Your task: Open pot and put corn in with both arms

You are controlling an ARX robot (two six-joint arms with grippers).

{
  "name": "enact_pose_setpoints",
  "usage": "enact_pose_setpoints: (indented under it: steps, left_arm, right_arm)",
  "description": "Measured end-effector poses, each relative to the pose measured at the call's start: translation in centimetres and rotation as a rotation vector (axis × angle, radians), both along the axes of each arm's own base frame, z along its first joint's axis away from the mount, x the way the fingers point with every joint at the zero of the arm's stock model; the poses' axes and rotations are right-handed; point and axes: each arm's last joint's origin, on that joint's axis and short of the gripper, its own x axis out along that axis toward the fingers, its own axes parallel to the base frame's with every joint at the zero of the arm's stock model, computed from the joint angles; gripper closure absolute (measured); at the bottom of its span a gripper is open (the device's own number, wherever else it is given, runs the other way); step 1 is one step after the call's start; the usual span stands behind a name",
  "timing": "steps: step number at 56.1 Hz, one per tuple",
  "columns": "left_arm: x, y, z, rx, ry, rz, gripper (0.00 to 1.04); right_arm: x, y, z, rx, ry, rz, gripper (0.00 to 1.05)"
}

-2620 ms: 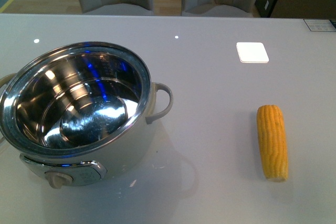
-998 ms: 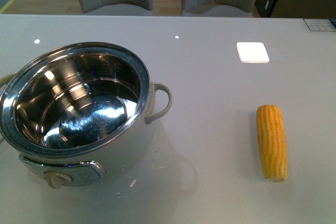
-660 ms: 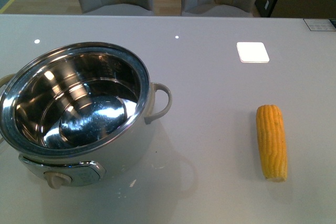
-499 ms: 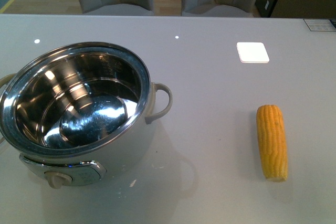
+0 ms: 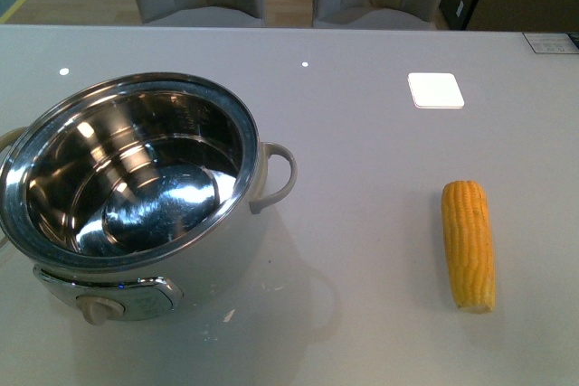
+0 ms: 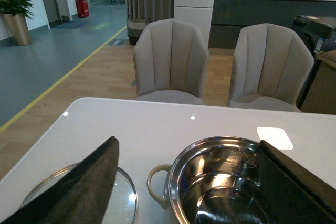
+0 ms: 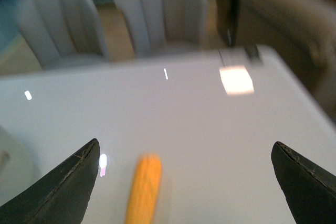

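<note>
Step in hand: opening is judged done. The pot (image 5: 246, 158) stands uncovered, its glass lid (image 6: 124, 199) laid flat on the worktop (image 5: 362, 133) beside it. The corn (image 5: 469, 246) is now to be fetched.
Corn: seen lying on the worktop, well apart from the pot on its right side, untouched.
Left jaws: held wide apart, empty, overlooking pot and lid.
Right jaws: spread wide, empty, with the cob framed between them in a blurred view.
Next move: a descent over the cob and a closing across its width are called for.

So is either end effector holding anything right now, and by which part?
Nothing. The left end effector and right end effector are both open; the corn lies free on the table.
</note>
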Motion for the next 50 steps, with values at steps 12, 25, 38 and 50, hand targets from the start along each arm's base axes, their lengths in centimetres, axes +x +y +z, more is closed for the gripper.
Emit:
enact_pose_setpoints:
  steps: [12,25,38,50]
  left_arm:
    - [0.0,0.0,0.0,0.000,-0.001,-0.001,0.07]
    - [0.0,0.0,0.0,0.000,-0.001,-0.001,0.07]
    - [0.0,0.0,0.0,0.000,-0.001,-0.001,0.07]
    - [0.0,0.0,0.0,0.000,-0.001,-0.001,0.07]
  right_arm:
    - [1.9,-0.2,-2.0,0.179,0.450,-0.101,0.09]
    - [6.8,-0.1,-2.0,0.182,0.479,-0.100,0.09]
    - [13.1,1.0,-3.7,0.184,0.546,-0.067,0.09]
    - [17.8,2.6,-7.7,0.173,0.655,-0.039,0.09]
